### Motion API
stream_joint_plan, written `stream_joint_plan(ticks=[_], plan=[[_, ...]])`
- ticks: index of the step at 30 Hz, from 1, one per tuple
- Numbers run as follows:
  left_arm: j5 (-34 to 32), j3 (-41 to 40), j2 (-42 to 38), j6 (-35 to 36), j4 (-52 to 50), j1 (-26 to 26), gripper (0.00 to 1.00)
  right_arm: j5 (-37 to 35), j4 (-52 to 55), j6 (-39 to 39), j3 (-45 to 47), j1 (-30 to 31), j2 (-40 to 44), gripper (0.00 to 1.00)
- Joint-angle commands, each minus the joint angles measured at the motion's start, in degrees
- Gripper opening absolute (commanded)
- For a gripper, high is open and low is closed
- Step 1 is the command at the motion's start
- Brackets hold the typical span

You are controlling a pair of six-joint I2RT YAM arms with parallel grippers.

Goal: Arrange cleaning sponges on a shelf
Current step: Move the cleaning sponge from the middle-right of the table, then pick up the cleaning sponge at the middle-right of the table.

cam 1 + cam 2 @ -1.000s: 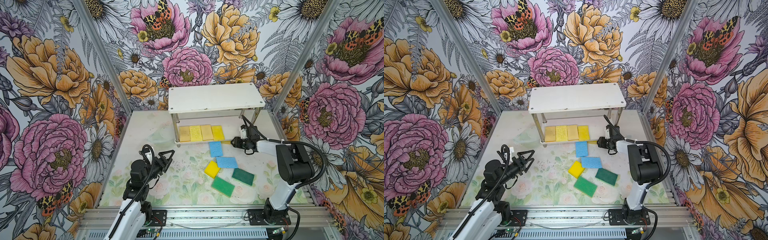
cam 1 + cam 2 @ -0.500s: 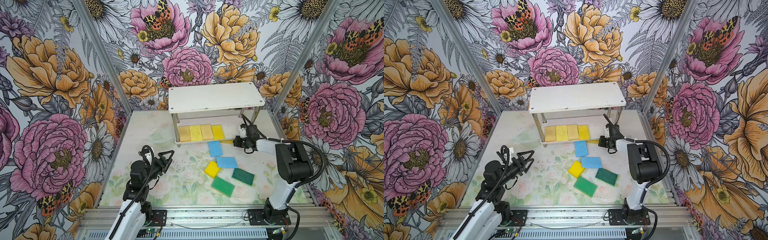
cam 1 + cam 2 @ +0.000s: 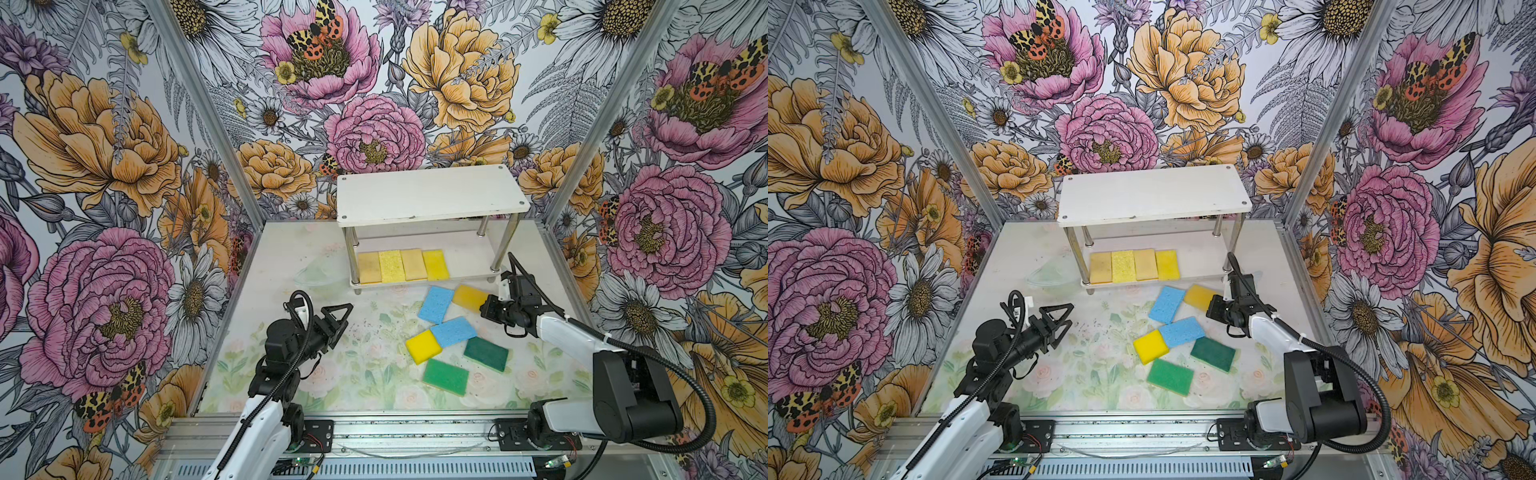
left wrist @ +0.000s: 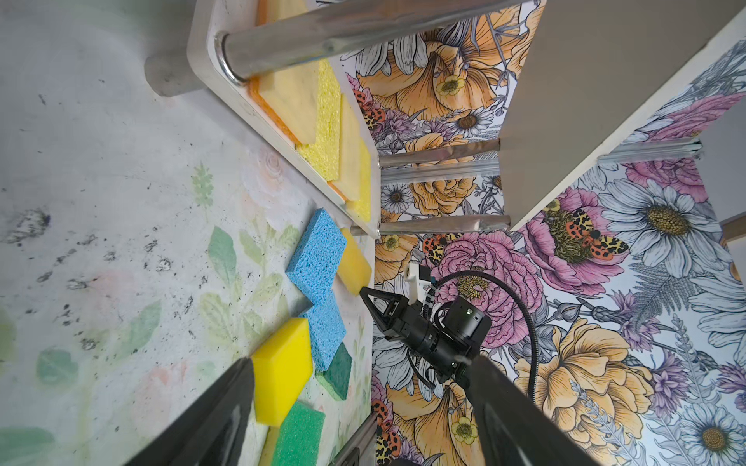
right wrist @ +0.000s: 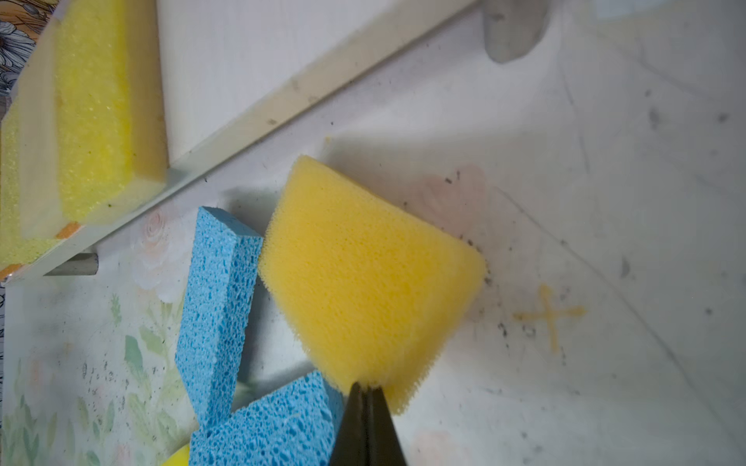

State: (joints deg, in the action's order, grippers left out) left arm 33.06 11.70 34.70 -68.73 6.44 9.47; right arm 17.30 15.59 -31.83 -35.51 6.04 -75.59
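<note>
The right gripper (image 3: pixel 484 306) is clamped on the near edge of an orange-yellow sponge (image 3: pixel 469 297). In the right wrist view its two black fingertips (image 5: pixel 365 403) stand almost together, with the foam squeezed thin between them. This sponge sits on the right half of the tabletop (image 3: pixel 291 257), just in front of the shelf's right front post. Its left side is against a light blue sponge (image 3: pixel 435 304). Whether it is clear of the tabletop I cannot tell.

The left gripper (image 3: pixel 341 322) hangs above the left half of the tabletop with its jaws wide apart and holds nothing. Its fingers (image 4: pixel 210 423) frame the left wrist view.

The shelf (image 3: pixel 428 195) stands at the far edge of the tabletop. Four yellow and tan sponges (image 3: pixel 403 266) lie side by side on the left part of its lower board (image 3: pixel 469 257).

Nearer the front edge, a second light blue sponge (image 3: pixel 454 331) overlaps a bright yellow sponge (image 3: pixel 423 346). A dark green sponge (image 3: pixel 486 353) and a lighter green sponge (image 3: pixel 445 376) lie just beside them
</note>
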Motion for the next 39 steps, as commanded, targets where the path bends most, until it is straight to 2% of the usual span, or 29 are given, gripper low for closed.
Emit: stream_joint_plan(ticks=[1, 5, 8, 13, 16, 23, 26, 29, 35, 39], plan=[[-1.39, 0.79, 0.62, 1.43, 2.4, 1.37, 0.85, 1.99, 7.44, -4.26, 1.44, 0.44, 3.4, 0.23], [-1.85, 0.59, 1.69, 1.05, 4.0, 2.36, 0.85, -0.89, 11.33, -4.74, -0.33, 0.26, 5.76, 0.4], [-1.92, 0.77, 1.85, 0.94, 4.37, 2.76, 0.85, -2.28, 11.21, -4.61, -2.99, -0.42, 1.78, 0.47], [-1.86, 0.2, 0.41, 0.31, 3.99, 2.76, 0.85, -4.53, 11.04, -3.75, -7.92, -0.55, -6.58, 0.49], [-2.12, -0.14, -1.11, 0.45, 2.36, 2.59, 0.85, -6.96, 10.78, -3.75, -9.44, -0.93, -8.45, 0.49], [-1.79, -0.71, -2.28, 0.34, 1.34, 1.69, 0.85, -7.68, 10.0, -3.73, -9.96, -2.17, -12.35, 0.47], [-1.62, -0.78, -2.14, 0.3, 1.32, 1.49, 0.85, -7.21, 8.77, -4.05, -9.91, -2.68, -13.71, 0.44], [-1.46, -0.53, -1.96, 0.34, 1.41, 1.42, 0.85, -6.97, 7.72, -4.66, -10.19, -3.25, -14.66, 0.35], [-1.34, -0.17, -2.0, 0.34, 1.22, 1.37, 0.85, -10.16, 6.86, -6.05, -9.34, -5.85, -10.51, 0.01], [-1.24, 0.1, -1.45, 0.66, 1.32, 1.42, 0.85, -12.25, 6.9, -5.81, -8.19, -8.61, -4.89, 0.0]])
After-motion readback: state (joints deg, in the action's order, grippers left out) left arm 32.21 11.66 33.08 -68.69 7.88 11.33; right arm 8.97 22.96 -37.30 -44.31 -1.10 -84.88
